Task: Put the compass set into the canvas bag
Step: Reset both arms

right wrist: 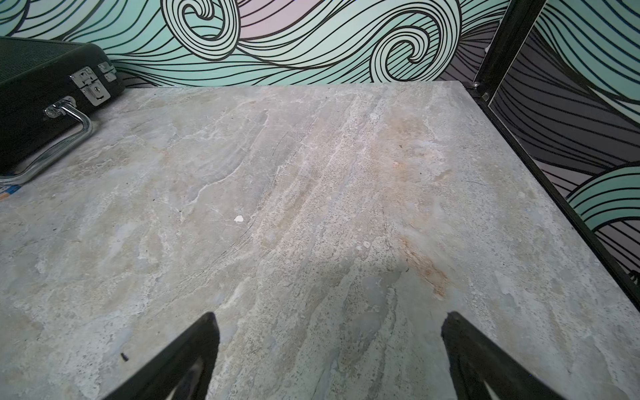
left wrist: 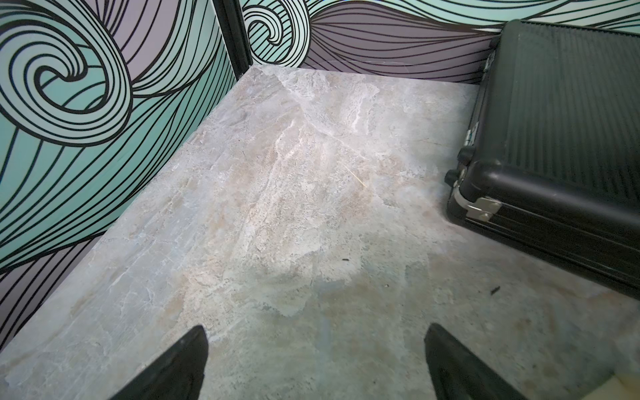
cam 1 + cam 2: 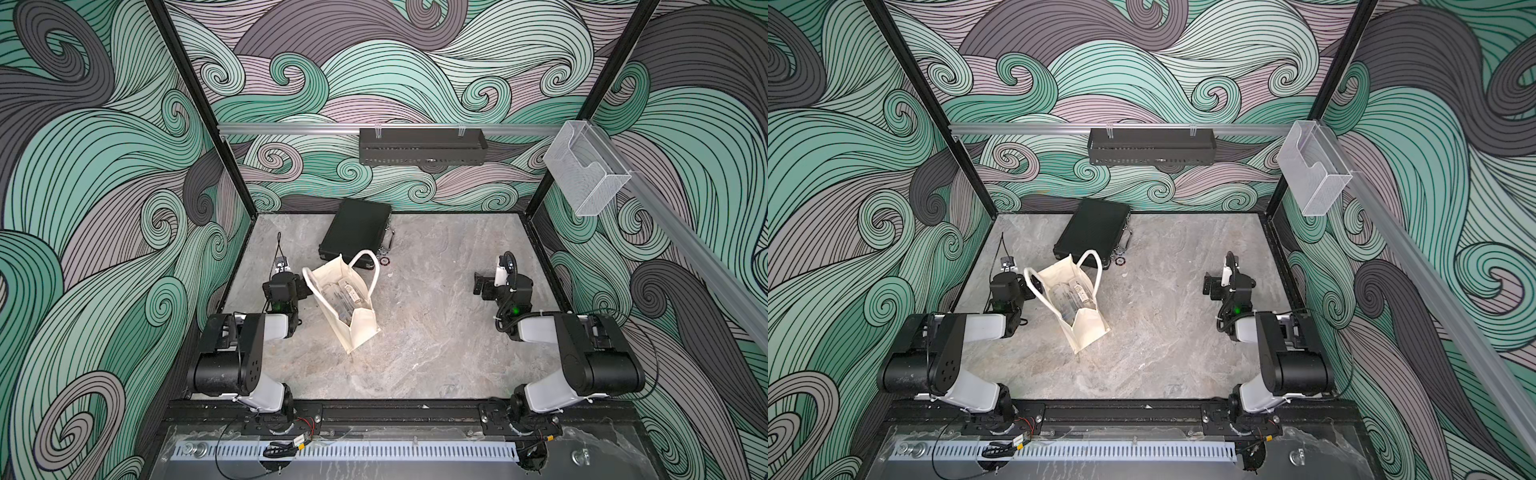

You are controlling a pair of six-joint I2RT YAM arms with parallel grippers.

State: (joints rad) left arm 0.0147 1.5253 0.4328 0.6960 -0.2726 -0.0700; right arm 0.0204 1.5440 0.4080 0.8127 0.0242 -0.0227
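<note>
A grey marbled tabletop (image 3: 436, 332) sits inside walls painted with green and grey swirls. On the left, the left gripper (image 2: 317, 332) hangs above bare tabletop with its jaws spread wide and nothing between them. The arm's wrist is just beside the canvas bag (image 3: 361, 328).

The bag stands left of the middle with its mouth open upward and both white handles raised. The compass set (image 3: 343, 297), a clear flat case, lies inside it, down between the bag's walls. Behind the bag, a black briefcase (image 3: 357, 232) lies flat near the rear wall. In both top views the bag's far handle overlaps its near edge.

On the right, well apart from the bag, the right gripper (image 1: 330, 317) is also fully spread and holds nothing. A silver wire-mesh holder (image 3: 582, 174) hangs on the right wall's rail.
</note>
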